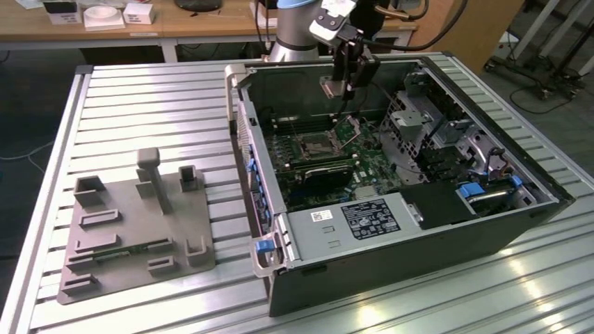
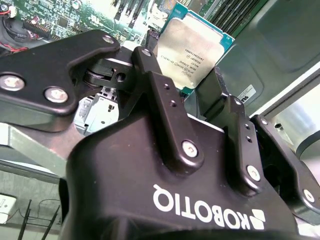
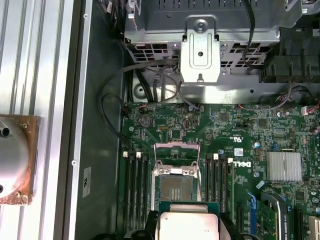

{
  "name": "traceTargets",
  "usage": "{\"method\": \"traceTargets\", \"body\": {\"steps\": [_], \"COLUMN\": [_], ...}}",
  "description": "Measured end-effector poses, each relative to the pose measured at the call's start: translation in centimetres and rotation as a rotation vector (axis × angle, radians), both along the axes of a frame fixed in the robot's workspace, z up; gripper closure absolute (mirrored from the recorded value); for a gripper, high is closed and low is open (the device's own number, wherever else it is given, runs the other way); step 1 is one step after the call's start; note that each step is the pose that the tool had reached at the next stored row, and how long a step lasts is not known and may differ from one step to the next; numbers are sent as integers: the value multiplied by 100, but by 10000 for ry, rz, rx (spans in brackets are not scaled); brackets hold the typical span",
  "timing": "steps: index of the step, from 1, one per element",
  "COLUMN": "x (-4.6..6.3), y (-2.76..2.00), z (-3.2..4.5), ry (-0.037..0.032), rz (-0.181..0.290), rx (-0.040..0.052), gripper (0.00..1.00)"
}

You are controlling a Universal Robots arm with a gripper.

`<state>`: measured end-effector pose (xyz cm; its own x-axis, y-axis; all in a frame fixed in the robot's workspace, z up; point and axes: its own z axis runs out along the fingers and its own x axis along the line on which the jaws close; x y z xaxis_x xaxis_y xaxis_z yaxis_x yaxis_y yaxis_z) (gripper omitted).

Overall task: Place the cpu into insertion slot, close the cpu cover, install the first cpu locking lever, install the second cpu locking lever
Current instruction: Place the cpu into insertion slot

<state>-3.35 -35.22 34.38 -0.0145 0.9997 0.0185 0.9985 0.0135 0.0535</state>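
Though partly out of view, cpu (image 3: 188,226) in gripper (image 2: 181,64)

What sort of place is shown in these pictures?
Probably a robotics laboratory or workshop: an open black desktop computer case lies on a ribbed silver aluminium table, with a wooden workbench behind.

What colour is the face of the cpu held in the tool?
Silvery-grey metal with a green rim; the cpu shows best in the second wrist view.
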Motion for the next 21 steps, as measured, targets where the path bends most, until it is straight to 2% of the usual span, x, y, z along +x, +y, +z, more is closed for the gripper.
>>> {"method": "traceTargets", "body": {"steps": [6,21], "x": [0,1], "y": [0,11], "z": [-9,-277], "ry": [-3,22], "rz": [0,4], "rx": [5,0], "gripper": [46,46]}}
